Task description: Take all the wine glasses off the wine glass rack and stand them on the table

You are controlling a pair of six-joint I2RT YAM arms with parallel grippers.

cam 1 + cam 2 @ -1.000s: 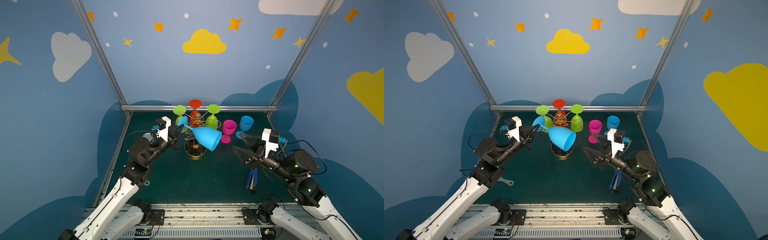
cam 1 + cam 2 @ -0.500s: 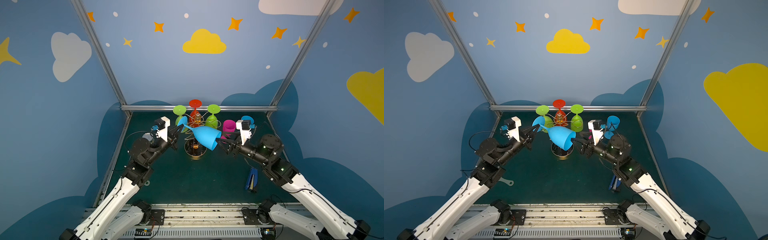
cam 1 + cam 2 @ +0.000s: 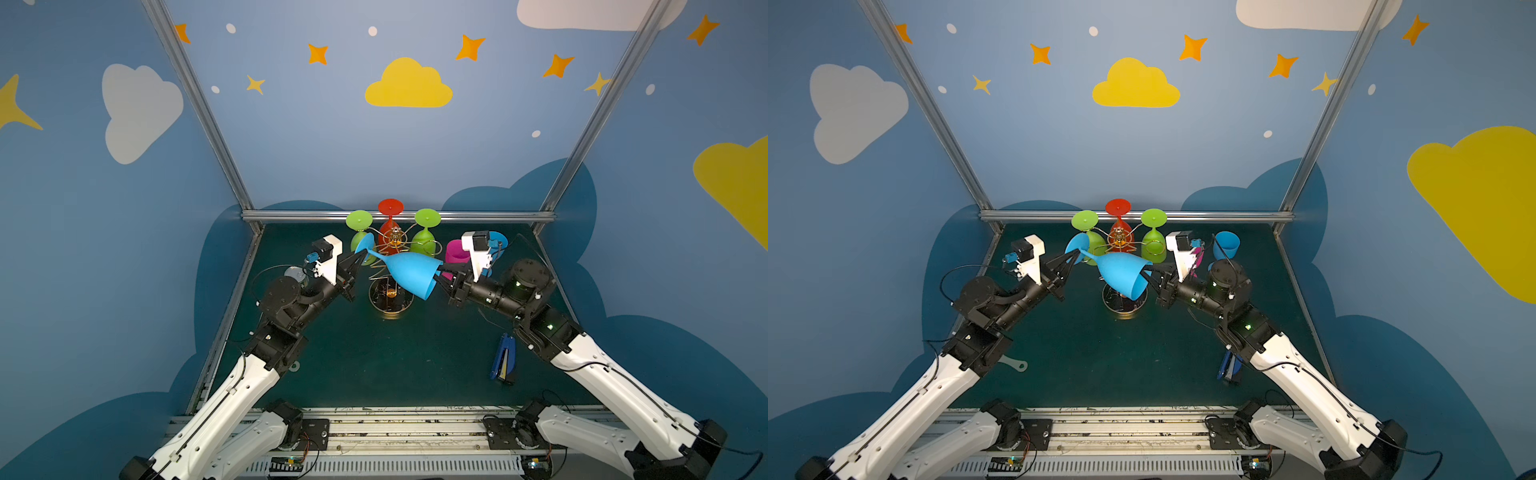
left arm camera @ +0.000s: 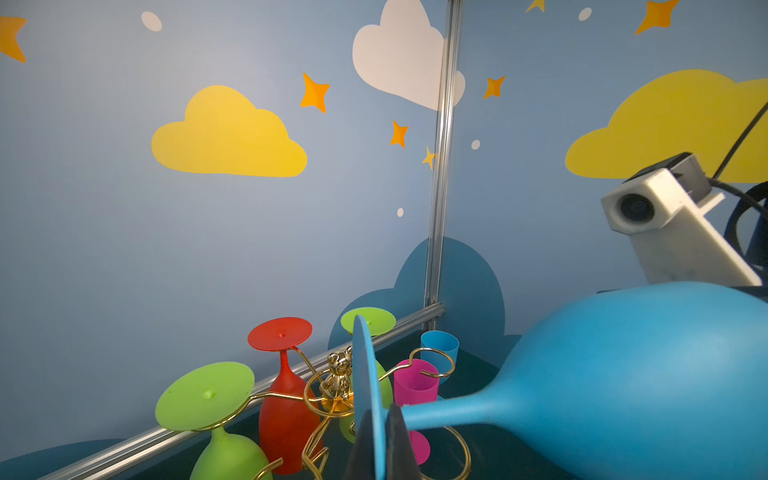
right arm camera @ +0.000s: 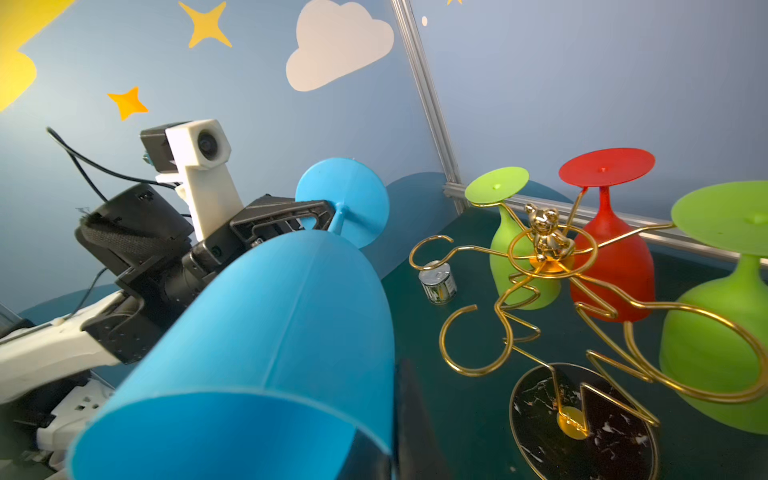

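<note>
So we have the blue wine glass apparently clear of the rack, left gripper pinching its foot, right gripper clamped on the bowl rim; set-down remains.

Near table lies open; wine glass rack blocks farther back.

Six wine glasses, one rack, one can.
</note>
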